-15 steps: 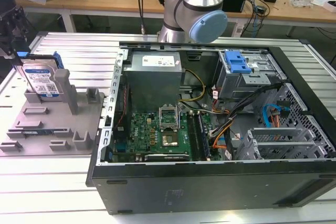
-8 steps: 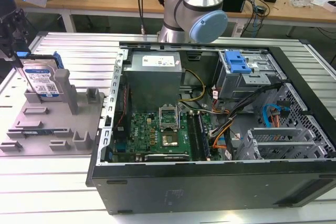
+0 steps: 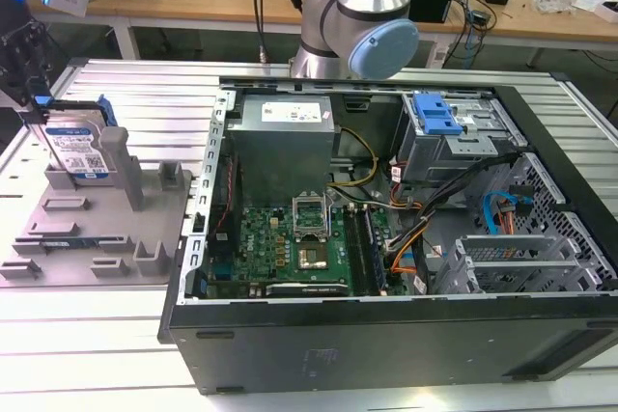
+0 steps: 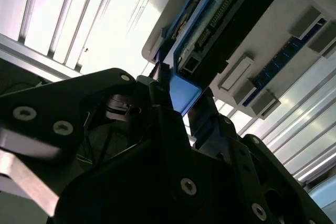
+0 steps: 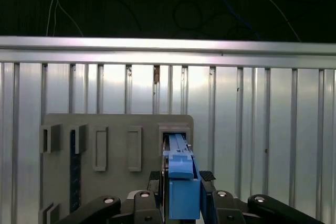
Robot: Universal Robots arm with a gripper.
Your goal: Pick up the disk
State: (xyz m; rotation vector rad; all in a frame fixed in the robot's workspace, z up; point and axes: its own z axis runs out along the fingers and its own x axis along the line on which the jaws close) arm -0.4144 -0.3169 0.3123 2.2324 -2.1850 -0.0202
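Silver with blue side rails, the disk (image 3: 79, 147) is standing on edge in the grey holder (image 3: 106, 229) at the exterior view's left, well apart from the open computer case (image 3: 386, 344) that is taking up the right. We are seeing the gripper (image 3: 39, 108) hanging over the disk's far upper corner. In both wrist views its black fingers (image 5: 206, 176) are pressing on either side of the blue rail, clamped on the disk (image 4: 226, 14), which is sitting in the holder's slot on the slatted metal table (image 3: 97, 364).
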